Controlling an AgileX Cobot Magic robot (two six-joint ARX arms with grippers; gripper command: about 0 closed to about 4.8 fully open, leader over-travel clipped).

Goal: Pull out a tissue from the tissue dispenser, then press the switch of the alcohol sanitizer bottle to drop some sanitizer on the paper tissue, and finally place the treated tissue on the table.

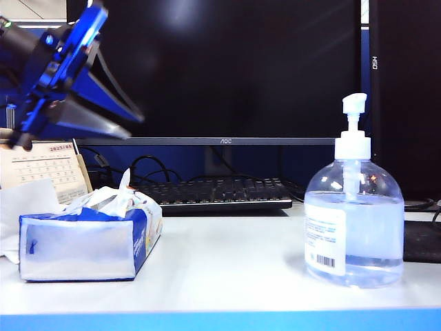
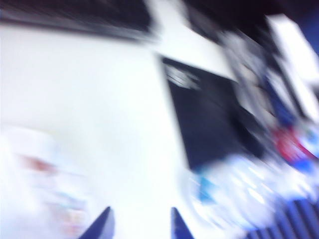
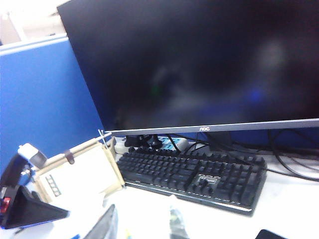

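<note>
You see the tissue poking up from the tissue dispenser at lower left of the table, the alcohol sanitizer bottle at lower right, your left gripper hovering upper left, fingers apart, and the right gripper likewise spread, both empty.

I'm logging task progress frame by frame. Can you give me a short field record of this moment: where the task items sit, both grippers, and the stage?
tissue dispenser: table, left side
tissue: tuft poking from the pack's top, not pulled out
alcohol sanitizer bottle: upright, right side
switch: raised, untouched
left gripper: above the pack, fingers apart, empty, view blurred
right gripper: open, empty, facing the keyboard
stage: nothing grasped
</note>
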